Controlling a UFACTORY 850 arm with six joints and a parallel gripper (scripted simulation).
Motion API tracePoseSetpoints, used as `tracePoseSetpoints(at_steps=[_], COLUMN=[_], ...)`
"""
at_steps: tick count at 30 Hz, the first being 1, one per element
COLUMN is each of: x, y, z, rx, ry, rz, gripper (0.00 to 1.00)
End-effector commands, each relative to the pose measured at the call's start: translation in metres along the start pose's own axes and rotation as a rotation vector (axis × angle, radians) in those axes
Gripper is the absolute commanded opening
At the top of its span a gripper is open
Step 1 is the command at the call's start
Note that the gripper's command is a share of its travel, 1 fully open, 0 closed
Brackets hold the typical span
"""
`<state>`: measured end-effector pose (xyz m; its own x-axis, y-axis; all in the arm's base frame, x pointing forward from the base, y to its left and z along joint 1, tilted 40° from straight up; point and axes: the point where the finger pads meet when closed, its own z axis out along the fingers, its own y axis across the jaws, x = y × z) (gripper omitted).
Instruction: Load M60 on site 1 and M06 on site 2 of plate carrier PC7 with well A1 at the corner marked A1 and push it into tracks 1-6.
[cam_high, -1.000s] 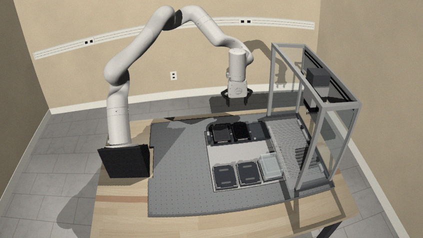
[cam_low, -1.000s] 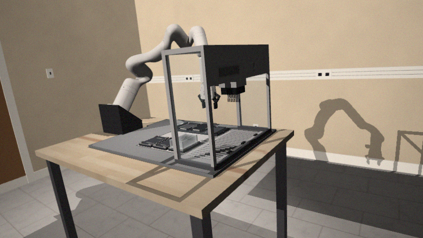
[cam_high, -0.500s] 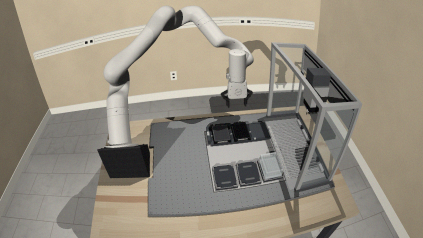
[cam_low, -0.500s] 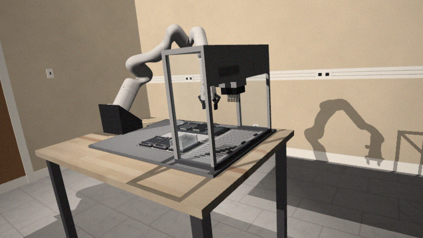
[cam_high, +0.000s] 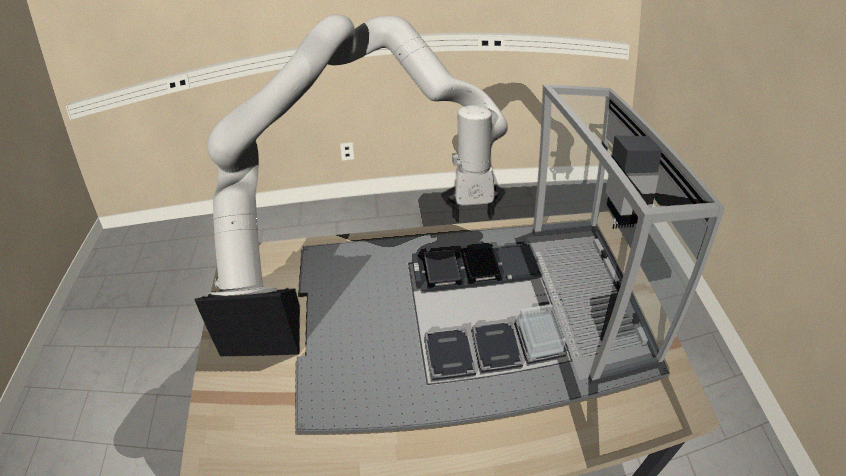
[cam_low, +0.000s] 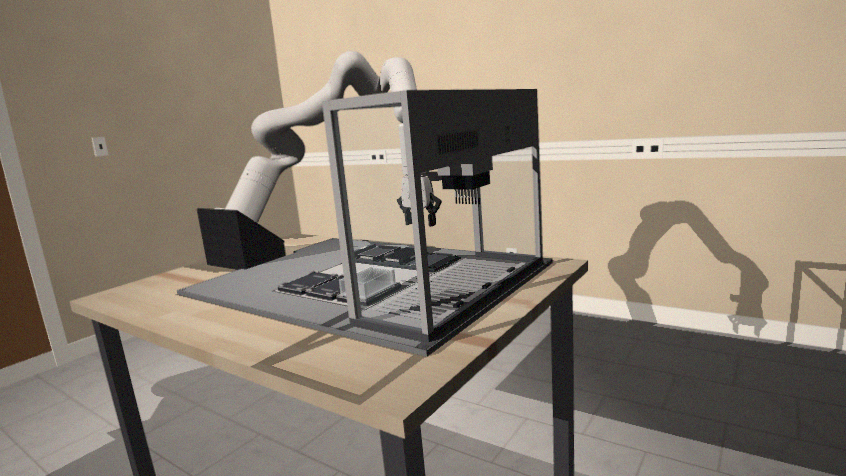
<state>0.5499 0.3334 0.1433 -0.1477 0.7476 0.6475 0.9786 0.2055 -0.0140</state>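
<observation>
PC7 (cam_high: 473,264) lies on the apron's far side, long axis pointing at the rails (cam_high: 576,290), two plates aboard, site 3 bare; gripper (cam_low: 418,208) hangs high above it, fingers spread, holding nothing.

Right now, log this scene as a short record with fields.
gripper: open, holding nothing, raised above the middle of the carrier
carrier: on the apron before the rails, two dark plates on it, the site nearest the rails bare
nests: two show dark and flat; the one nearest the rails holds a clear block
rails: no carrier in them
lamp: cannot tell
</observation>
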Motion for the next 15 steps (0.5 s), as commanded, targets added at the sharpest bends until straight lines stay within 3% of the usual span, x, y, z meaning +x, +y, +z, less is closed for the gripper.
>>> tracePoseSetpoints(at_steps=[1,15], x=[0.000,0.000], y=[0.001,0.001], z=[0.004,0.027], rx=[-0.002,-0.002], ry=[0.000,0.000], rz=[-0.001,-0.001], gripper=[1.00,1.00])
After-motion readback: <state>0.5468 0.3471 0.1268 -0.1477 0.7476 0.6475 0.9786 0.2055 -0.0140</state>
